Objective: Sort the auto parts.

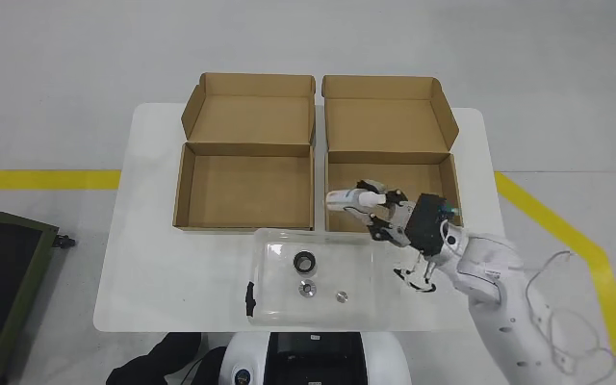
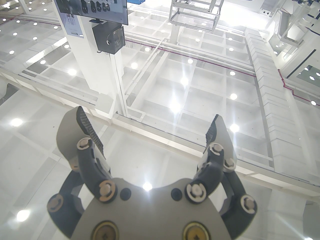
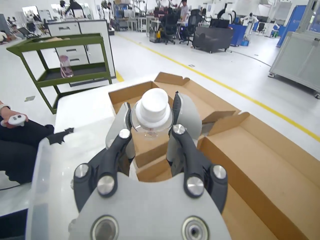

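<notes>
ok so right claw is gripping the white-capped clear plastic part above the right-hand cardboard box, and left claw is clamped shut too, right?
No: the left claw is open and empty, per the left wrist view. The right claw does grip the white-capped clear plastic part above the right-hand cardboard box.

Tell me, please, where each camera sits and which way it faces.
Top view: above the arms, looking down at the table, left box, right box and clear bin; the right gripper shows, holding a white-capped part.
Left wrist view: on the left wrist, aimed up at the ceiling; the open left gripper shows.
Right wrist view: on the right wrist, facing leftward over both boxes; its gripper shows.
Shared: top and right wrist views both show that gripper, the part, both boxes.
</notes>
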